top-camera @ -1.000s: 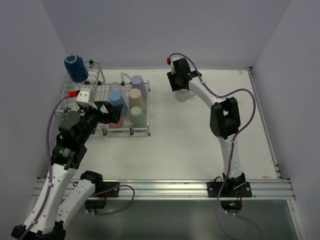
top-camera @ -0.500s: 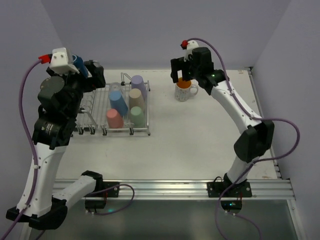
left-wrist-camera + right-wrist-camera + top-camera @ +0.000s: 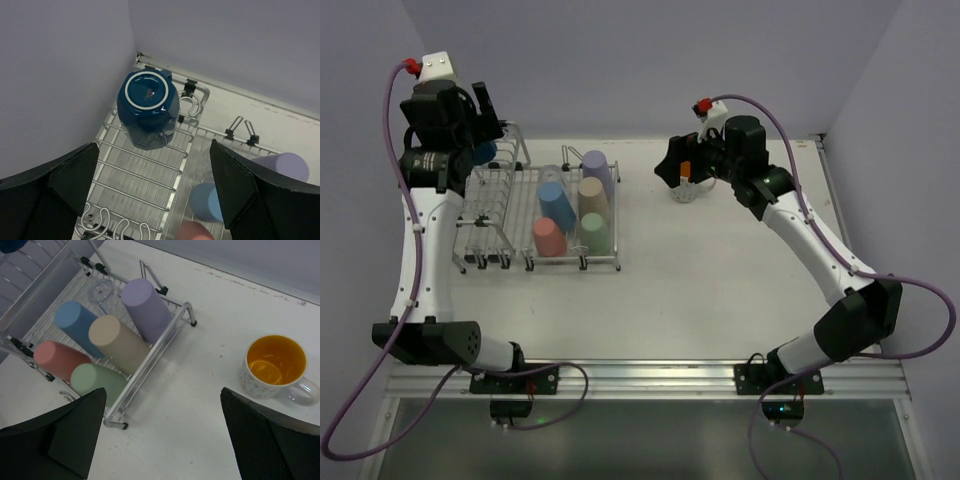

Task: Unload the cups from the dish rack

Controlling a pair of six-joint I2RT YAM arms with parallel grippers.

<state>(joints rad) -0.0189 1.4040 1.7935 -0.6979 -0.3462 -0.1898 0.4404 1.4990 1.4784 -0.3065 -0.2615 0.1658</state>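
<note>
The dish rack (image 3: pixel 500 215) stands on the table (image 3: pixel 720 290) in the far left corner, with its taller basket part at the left edge. In this basket part the dark blue mug (image 3: pixel 148 107) stands upside down, its pale ring-shaped bottom turned up.

The left claw (image 3: pixel 153 147) hovers directly above this mug. Its two fingers (image 3: pixel 65 185) are spread wide to both sides of the mug and they do not touch it.

In the flat part of the rack, on the side toward the middle of the table, five plastic cups lean with their bottoms up. The lilac cup (image 3: pixel 145 307) is the one nearest to the far edge. The beige cup (image 3: pixel 112 340) is just beside it and the mint cup (image 3: pixel 97 382) comes after it, toward the near edge. To their left are the blue cup (image 3: pixel 80 325) and the pink cup (image 3: pixel 55 360). A small clear glass (image 3: pixel 102 292) stands beside the blue and lilac cups.

The white speckled mug (image 3: pixel 277 367) with the orange inside stands upright on the table near the far edge, well apart from the rack, with its handle pointing away from the rack.

The right claw (image 3: pixel 163 390) hangs almost directly above this mug, slightly toward the rack, its jaws wide apart and gripping nothing.
</note>
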